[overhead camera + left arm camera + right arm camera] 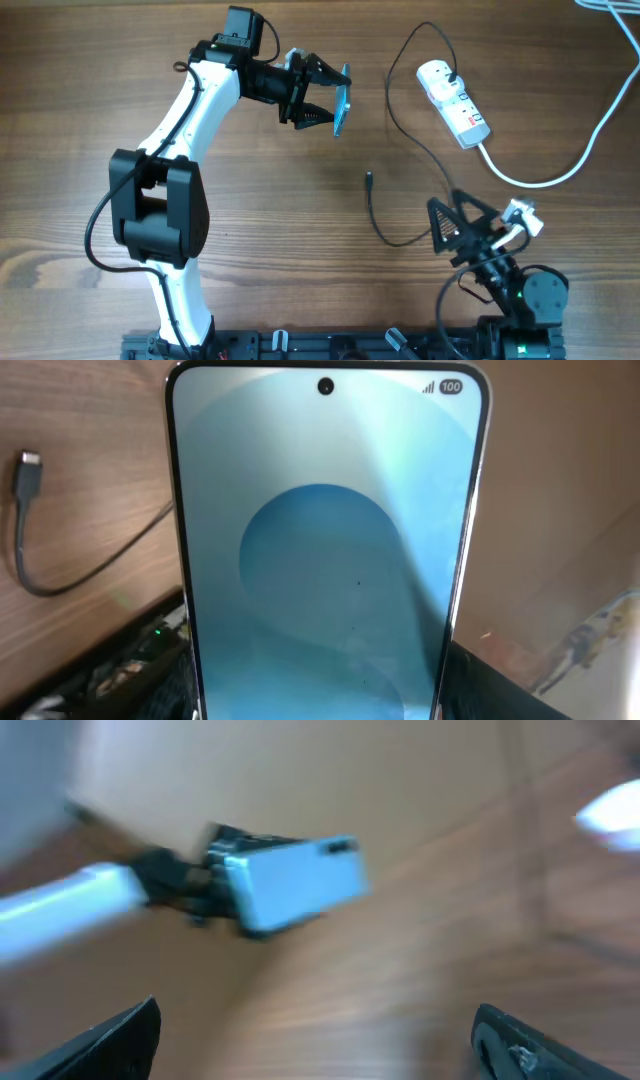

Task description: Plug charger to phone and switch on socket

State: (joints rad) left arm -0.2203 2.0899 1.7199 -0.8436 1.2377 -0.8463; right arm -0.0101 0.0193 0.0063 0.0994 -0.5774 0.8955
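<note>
From overhead, the left fingers [322, 72] are clamped on the phone [341, 107], which is lifted clear of the counter [290, 230] and turned almost edge-on, so its screen barely shows. The socket [453, 102] lies well to the right, and its markings are too small to read. Its thick white cable [560, 175] runs off the frame's edge. The charger [400, 125] loops down from the socket. Its plug tip [369, 181] lies bare on the wood between the phone and the right fingers [440, 222], which are spread and hold nothing.

In the left wrist view the phone nearly fills the frame, its lower end cut off. "100" and signal bars can be read in its top corner. The fingers gripping it are hidden. The plug tip lies on the counter to the left.

The right wrist view is badly blurred. The phone shows as a pale blue slab on the left arm, and two dark fingertips [120, 1040] sit far apart in the bottom corners with nothing between them.
</note>
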